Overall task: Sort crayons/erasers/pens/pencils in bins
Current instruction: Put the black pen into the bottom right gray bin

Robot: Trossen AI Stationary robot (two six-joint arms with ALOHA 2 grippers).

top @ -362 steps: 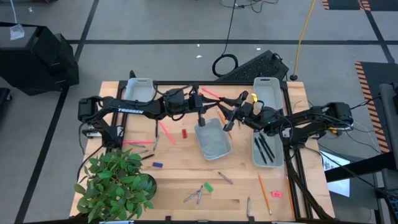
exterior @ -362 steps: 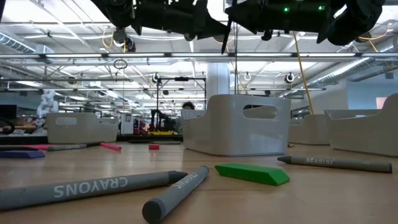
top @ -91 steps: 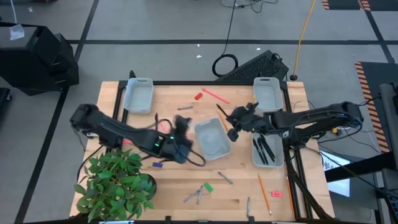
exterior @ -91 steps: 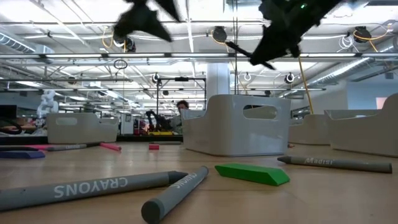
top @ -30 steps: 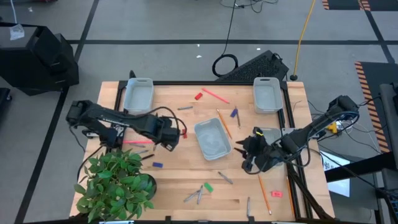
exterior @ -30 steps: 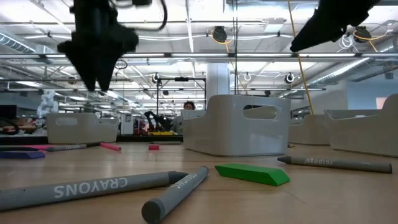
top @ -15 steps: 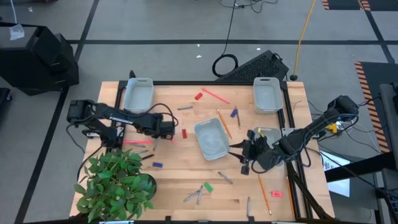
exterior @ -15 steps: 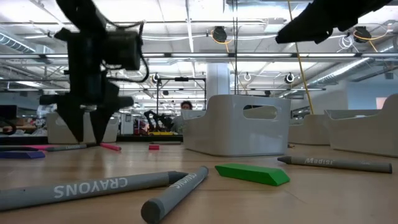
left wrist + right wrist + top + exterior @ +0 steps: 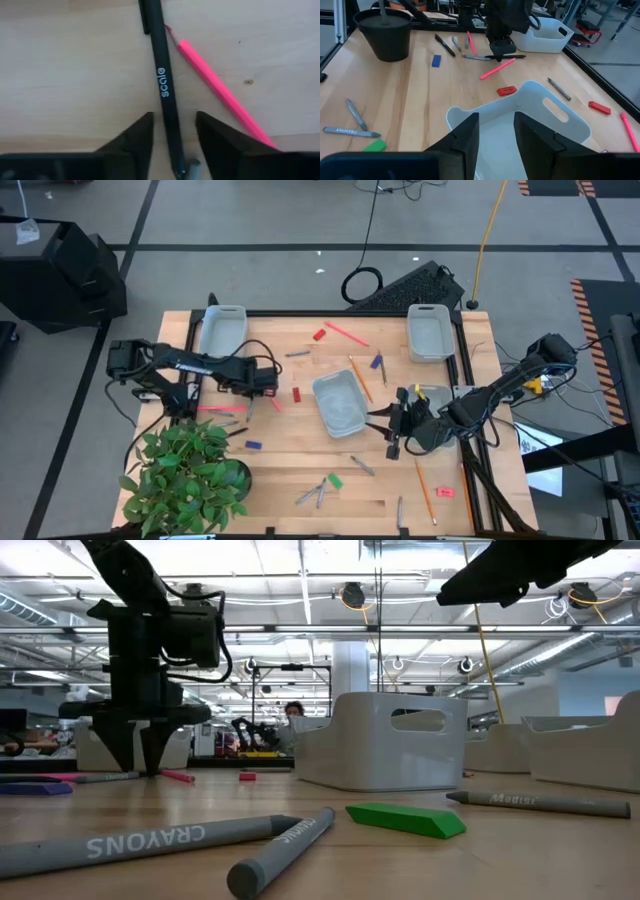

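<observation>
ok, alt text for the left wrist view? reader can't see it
The left gripper points down at the wooden table, its two dark open fingers either side of a black pen printed "scale". A pink pencil lies at an angle beside the pen, its tip nearly touching the pen's side.

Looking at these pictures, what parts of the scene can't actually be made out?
- High view: the right gripper and arm cover most of the right-side bin; its contents are hidden.
- Left wrist view: the black pen runs past the edge, between the left gripper fingers.
- Low view: the middle bin wall hides its inside.
</observation>
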